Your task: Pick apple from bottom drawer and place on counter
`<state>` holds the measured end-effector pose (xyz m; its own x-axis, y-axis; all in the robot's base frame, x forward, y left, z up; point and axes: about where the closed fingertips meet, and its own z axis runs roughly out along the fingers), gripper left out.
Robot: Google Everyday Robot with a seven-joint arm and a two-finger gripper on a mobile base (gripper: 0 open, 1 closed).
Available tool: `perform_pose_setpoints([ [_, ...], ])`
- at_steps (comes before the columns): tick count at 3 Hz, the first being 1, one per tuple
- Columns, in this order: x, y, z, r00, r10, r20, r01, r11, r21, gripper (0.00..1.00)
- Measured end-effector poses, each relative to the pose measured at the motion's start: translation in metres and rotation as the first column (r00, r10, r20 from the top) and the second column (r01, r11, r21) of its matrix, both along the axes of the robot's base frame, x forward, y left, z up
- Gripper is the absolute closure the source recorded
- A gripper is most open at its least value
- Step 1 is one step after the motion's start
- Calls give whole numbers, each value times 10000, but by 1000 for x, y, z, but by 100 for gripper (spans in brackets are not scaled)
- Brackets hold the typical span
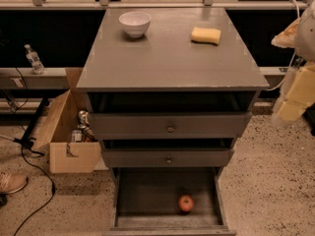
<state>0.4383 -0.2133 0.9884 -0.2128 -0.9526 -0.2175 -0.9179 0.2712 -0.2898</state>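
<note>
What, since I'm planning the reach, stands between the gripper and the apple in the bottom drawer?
Nothing visible does. The gripper hangs off the right side of the counter; the apple lies uncovered in the open bottom drawer, forward of the upper drawer fronts.

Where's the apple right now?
In the camera view, the apple lies in the open bottom drawer, right of centre near the front; the gripper hangs far right, beside the counter.
</note>
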Motion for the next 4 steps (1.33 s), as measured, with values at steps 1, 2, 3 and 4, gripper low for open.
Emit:
perform_pose_setpoints([
  [1,0,2,-4,10000,16,-24,-16,10000,88,0],
  [2,1,23,-44,9987,190,-471,-145,9955,940,0],
  [3,-3,57,-97,9923,269,-1212,29,9710,2393,0],
  [4,-3,57,-97,9923,270,-1211,28,9709,2393,0],
])
